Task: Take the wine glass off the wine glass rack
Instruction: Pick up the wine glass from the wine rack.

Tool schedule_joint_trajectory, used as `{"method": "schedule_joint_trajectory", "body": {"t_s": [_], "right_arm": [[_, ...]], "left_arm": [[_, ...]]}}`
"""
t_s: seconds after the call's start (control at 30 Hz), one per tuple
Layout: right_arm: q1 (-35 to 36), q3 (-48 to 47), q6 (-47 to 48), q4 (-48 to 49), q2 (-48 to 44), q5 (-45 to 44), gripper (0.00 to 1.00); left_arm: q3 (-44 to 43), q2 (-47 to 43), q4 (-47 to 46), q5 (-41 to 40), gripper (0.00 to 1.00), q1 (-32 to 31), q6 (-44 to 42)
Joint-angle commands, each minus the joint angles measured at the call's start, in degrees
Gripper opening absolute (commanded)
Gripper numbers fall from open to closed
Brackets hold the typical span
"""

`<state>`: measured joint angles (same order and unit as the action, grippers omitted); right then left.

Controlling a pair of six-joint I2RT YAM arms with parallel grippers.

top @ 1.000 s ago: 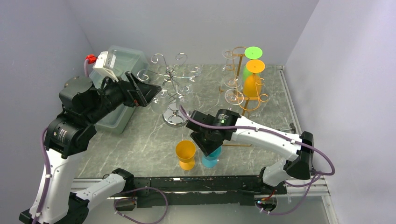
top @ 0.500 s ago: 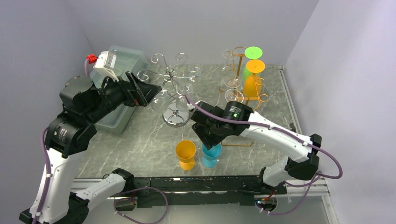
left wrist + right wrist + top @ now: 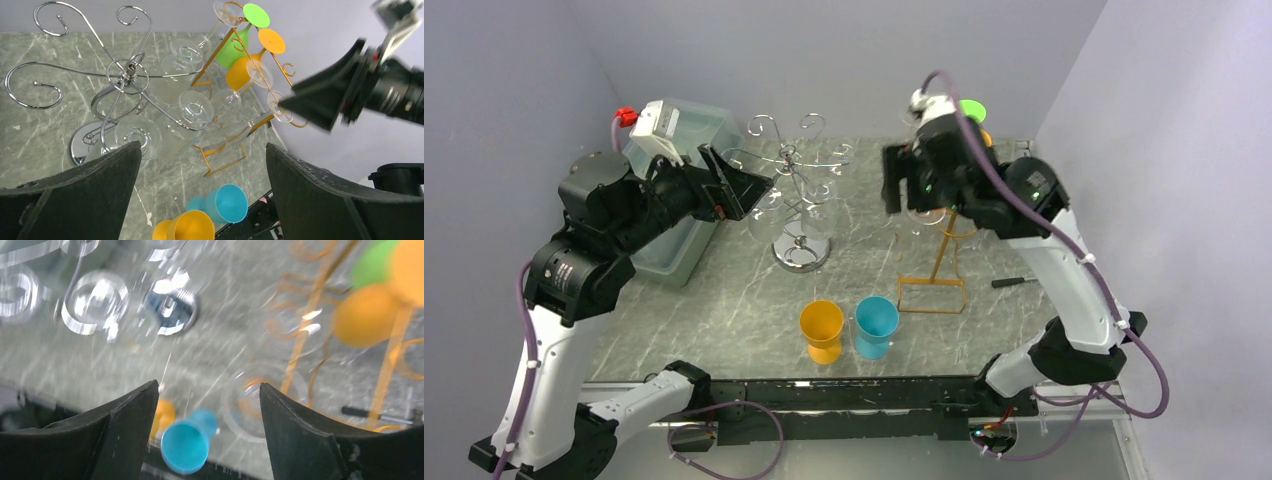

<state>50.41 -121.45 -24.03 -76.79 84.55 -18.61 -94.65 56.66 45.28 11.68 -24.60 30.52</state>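
A table (image 3: 724, 300) with a grey-green marbled top fills the floor of a plain booth. A pale lavender back wall (image 3: 824, 60) meets the left wall (image 3: 484, 120) and right wall (image 3: 1164, 150) at the table's far corners. Soft, even light falls throughout, with faint shadows on the marble.

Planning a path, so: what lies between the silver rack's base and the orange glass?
Nothing; only bare table runs from the base to the orange glass, as the top view shows.

A robotics lab test cell. Plain grey walls (image 3: 824, 50) box in a marble-look table (image 3: 724, 300). A black mounting rail (image 3: 854, 395) runs along six o'clock.
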Motion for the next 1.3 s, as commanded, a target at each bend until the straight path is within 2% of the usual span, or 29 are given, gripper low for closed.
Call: {"method": "schedule_joint_trajectory", "body": {"t_s": [0.0, 0.07, 0.2, 0.37, 0.47, 0.57, 0.8, 1.03, 1.27], "right_arm": [[-9.26, -6.23, 4.05, 9.15, 0.06, -7.82, 0.79], [-13.93, -4.0, 4.57, 14.23, -1.57, -9.04, 0.85], [-28.76, 0.63, 3.56, 21.76, -2.98, 0.79, 0.87], [-42.77, 5.19, 0.32, 28.5, -3.11, 17.35, 0.87], [-52.51, 12.51, -3.55, 34.49, -4.59, 30.55, 0.84], [-58.58, 19.07, -6.91, 40.44, -5.72, 41.02, 0.8], [-63.79, 31.6, -13.52, 53.27, -7.8, 54.09, 0.74], [-64.47, 37.14, -17.53, 59.58, -7.21, 58.22, 0.62], [-64.56, 38.43, -18.85, 61.22, -6.55, 59.29, 0.46]], "left_arm": [[-2.98, 0.8, -0.68, 0.51, 1.0, 0.17, -2.02], [-3.08, 1.34, -0.71, 0.89, 1.0, 0.17, -2.07], [-3.34, 2.57, -0.76, 1.44, 1.0, 0.17, -2.3], [-3.69, 4.24, -1.3, 2.38, 1.0, 0.17, -2.31], [-3.83, 4.8, -1.43, 2.64, 1.0, 0.21, -2.35], [-3.8, 5.29, -1.5, 2.79, 0.99, 0.17, -2.4], [-3.19, 5.3, -1.77, 2.91, 0.99, 0.19, -2.06], [-2.65, 5.06, -1.95, 2.92, 0.99, 0.22, -1.7], [-2.17, 4.87, -2.09, 2.81, 0.99, 0.17, -1.39]]}}
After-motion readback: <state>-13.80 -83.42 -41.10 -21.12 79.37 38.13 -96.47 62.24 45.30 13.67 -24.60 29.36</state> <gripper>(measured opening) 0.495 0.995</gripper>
